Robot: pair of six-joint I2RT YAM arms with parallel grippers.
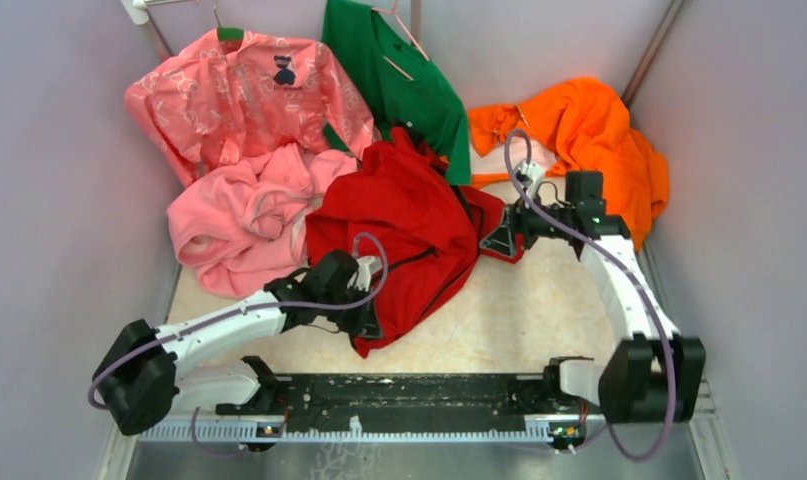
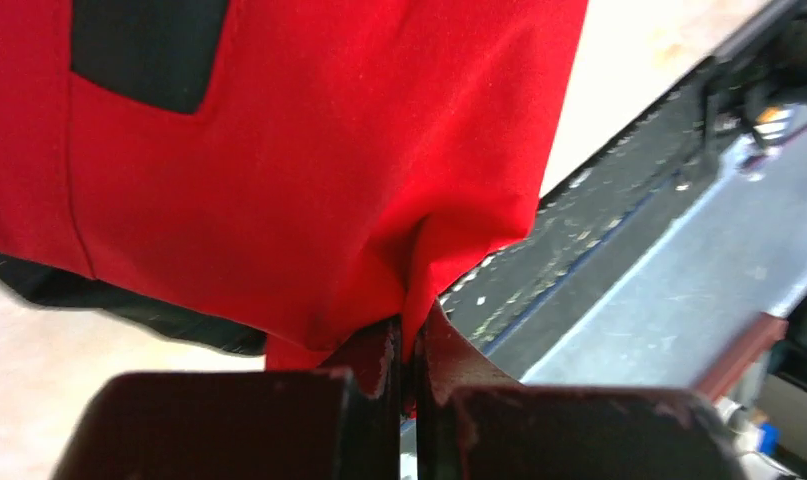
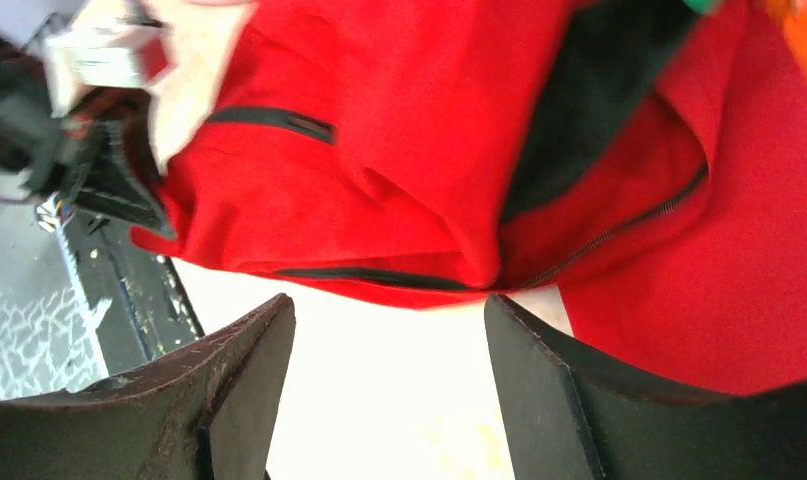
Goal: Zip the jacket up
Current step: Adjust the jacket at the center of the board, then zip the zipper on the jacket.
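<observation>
jacket (image 1: 409,215) lies on beige tabletop (image 1: 539,320) between pale walls (image 1: 49,180).

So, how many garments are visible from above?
5: a patterned pink shirt hanging back left, a green top hanging beside it, an orange garment back right, a pink fleece left, the red jacket centre. More may lie underneath.

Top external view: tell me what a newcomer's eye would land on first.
The bright red jacket, crumpled at the middle of the table with dark lining showing, grabs the eye first. The left claw is shut on a fold of its near edge, while the right claw stands open and empty by its right side. Behind lie a pink fleece, a green garment and an orange garment.
</observation>
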